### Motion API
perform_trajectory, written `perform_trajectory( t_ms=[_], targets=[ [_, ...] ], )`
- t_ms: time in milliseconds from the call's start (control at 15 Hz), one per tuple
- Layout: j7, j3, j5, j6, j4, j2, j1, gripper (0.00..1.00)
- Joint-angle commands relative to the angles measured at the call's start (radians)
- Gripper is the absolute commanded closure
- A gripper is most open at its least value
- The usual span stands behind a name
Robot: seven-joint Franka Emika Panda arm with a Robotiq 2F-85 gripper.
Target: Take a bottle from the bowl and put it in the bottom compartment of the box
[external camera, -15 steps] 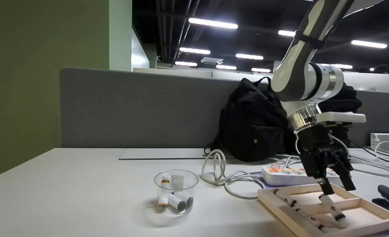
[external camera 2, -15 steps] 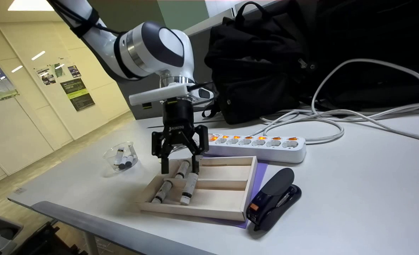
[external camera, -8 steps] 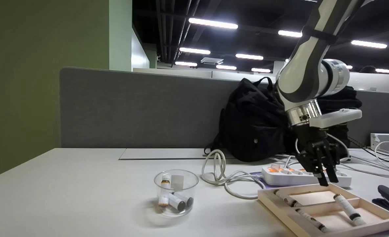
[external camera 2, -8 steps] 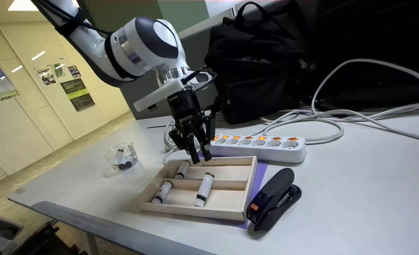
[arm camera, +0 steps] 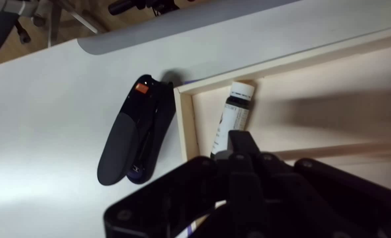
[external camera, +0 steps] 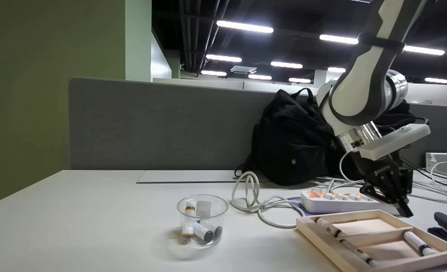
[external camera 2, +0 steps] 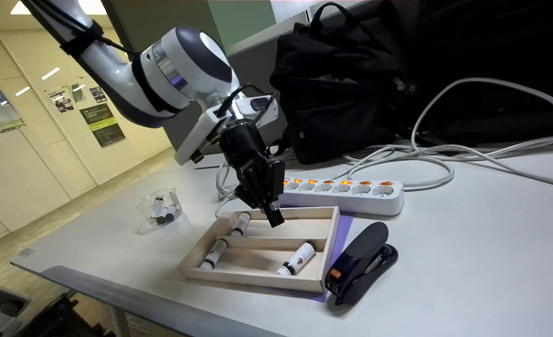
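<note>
An office, by its fittings
The white counter [external camera: 106,219] is backed by a grey partition [external camera: 163,124]; strip lights [external camera: 245,27] are ranged across a dark ceiling [external camera: 295,17], notices [external camera 2: 102,124] are posted on a pale wall [external camera 2: 17,54], a stapler [external camera 2: 358,255] is laid on the counter, and part of a chair [external camera 2: 0,293] is glimpsed.

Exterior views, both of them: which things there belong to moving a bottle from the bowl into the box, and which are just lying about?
For the job:
gripper
bottles
clear bowl
wooden box

Apparently just lying about:
stapler
power strip
black backpack
white cables
purple sheet
</note>
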Motion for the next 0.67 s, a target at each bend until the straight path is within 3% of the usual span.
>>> perform_trajectory(
  t_ms=[0, 133, 200, 267, 333, 533, 600],
  targets=[
    [0.052, 0.007, -0.008, -0.043, -0.028, -0.025, 0.008, 1.0],
    [-0.009, 0.029, 0.02, -0.021, -0.043, -0.042, -0.006, 1.0],
    [-0.042, 0.041, 0.035, -0.018, -0.051, -0.053, -0.012, 0.75],
    [-0.007, 0.029, 0.014, -0.025, -0.013, -0.004, -0.005, 0.74],
    [-0.011, 0.033, 0.016, -0.025, -0.014, -0.005, -0.004, 0.94],
    [-0.011, 0.033, 0.015, -0.025, -0.014, 0.0, -0.005, 0.74],
    [-0.011, 0.033, 0.015, -0.025, -0.014, 0.001, -0.005, 0.74]
  ],
)
